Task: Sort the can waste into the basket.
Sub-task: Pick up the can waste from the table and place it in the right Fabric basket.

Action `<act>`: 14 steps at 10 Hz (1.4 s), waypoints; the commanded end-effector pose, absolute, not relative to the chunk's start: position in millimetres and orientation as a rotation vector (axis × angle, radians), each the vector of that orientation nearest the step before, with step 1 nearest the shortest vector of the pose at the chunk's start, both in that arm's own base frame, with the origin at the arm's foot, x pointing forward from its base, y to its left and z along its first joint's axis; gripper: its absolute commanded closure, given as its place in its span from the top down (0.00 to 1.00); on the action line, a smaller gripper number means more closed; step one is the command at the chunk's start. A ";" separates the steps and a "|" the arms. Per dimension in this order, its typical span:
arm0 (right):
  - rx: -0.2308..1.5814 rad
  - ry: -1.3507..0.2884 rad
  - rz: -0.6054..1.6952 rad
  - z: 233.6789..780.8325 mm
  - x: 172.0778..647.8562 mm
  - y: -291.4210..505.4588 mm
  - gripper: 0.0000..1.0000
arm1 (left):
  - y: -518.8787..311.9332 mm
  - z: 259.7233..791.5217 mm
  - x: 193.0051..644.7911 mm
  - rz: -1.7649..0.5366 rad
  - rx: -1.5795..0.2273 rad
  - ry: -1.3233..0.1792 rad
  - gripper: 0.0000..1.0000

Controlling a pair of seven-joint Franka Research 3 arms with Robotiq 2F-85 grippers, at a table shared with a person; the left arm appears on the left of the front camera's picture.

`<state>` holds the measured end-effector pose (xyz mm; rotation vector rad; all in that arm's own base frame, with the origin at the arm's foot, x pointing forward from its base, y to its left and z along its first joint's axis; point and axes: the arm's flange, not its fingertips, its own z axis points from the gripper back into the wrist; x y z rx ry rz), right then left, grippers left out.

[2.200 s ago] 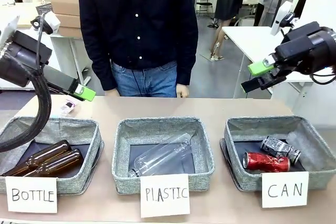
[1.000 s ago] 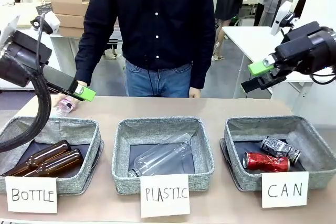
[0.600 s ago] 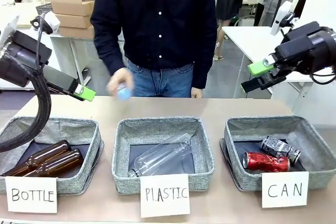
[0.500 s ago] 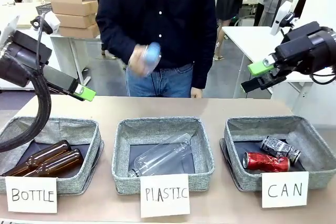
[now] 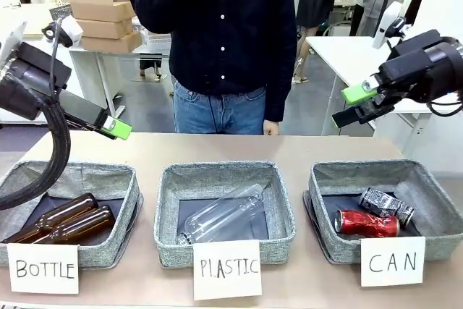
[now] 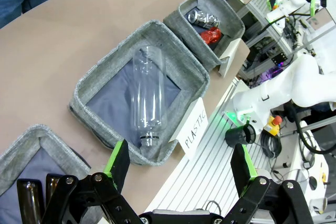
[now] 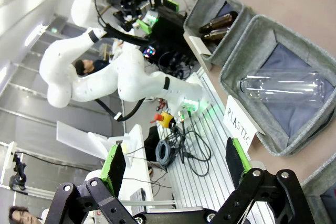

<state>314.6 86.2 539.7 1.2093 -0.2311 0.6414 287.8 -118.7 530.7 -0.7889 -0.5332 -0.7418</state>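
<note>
The grey "CAN" basket [image 5: 434, 211] sits at the table's right end, holding the red can [image 5: 366, 223] and the black-and-silver can [image 5: 387, 205] side by side. Above, the right gripper [image 5: 353, 105] and left gripper [image 6: 178, 166] hover spread wide, empty.

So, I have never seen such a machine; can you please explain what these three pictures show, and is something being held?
Two white robot arms share a table with a person standing opposite. One picture looks across from between the arms; the other two come from cameras on each wrist. The left pincer and right pincer hang open and hold nothing. Three grey baskets lie there: brown bottles at "BOTTLE", a clear plastic bottle at "PLASTIC", and the red can and black-and-silver can in the "CAN" basket.
</note>
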 end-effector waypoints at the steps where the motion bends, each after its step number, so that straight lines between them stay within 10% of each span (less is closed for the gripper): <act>1: 1.204 -0.240 0.669 540.5 316.5 83.7 1.00 | -118.1 532.2 290.4 -0.736 -0.803 -0.546 1.00; 14: 1.204 -0.240 0.669 540.5 316.5 83.7 1.00 | -118.1 532.2 290.4 -0.736 -0.803 -0.546 1.00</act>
